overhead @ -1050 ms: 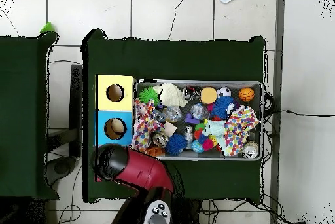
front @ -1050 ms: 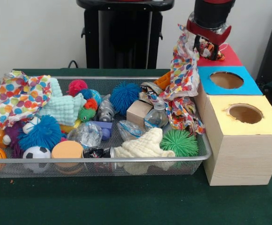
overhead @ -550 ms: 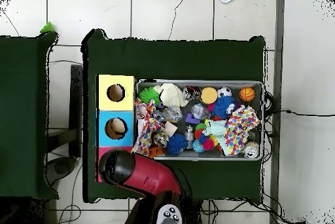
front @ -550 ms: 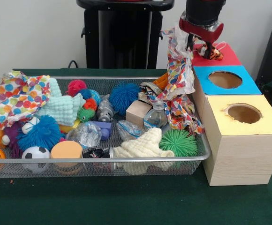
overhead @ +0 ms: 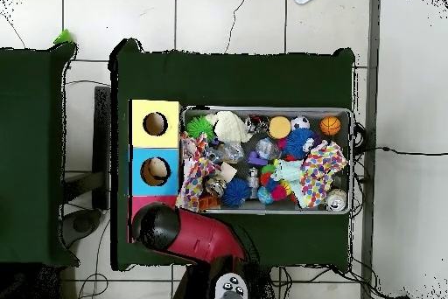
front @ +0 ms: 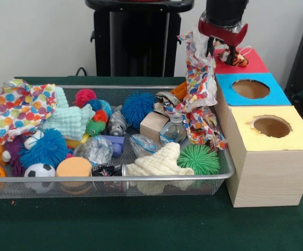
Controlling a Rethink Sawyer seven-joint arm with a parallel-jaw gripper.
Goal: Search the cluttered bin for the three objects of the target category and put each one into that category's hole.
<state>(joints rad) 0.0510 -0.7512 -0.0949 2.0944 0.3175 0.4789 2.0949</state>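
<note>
Gripper (front: 220, 48): open, the top of a spotted cloth (front: 200, 83) hanging against one finger, held over the red box (front: 251, 64). The cloth is hung lengthwise below, its tail trailing into the bin's (front: 115, 179) right end.

Bin (front: 109, 180) on worktop (front: 141, 225), three boxes (front: 269, 157) in a row right of it, cloth (front: 201, 89) draped over bin's right end

Reaches down from above, red-and-black arm (overhead: 197, 236) upright, gripper (front: 222, 49) with fingers (front: 210, 47) pointing down, open, cloth hanging against one of them.
</note>
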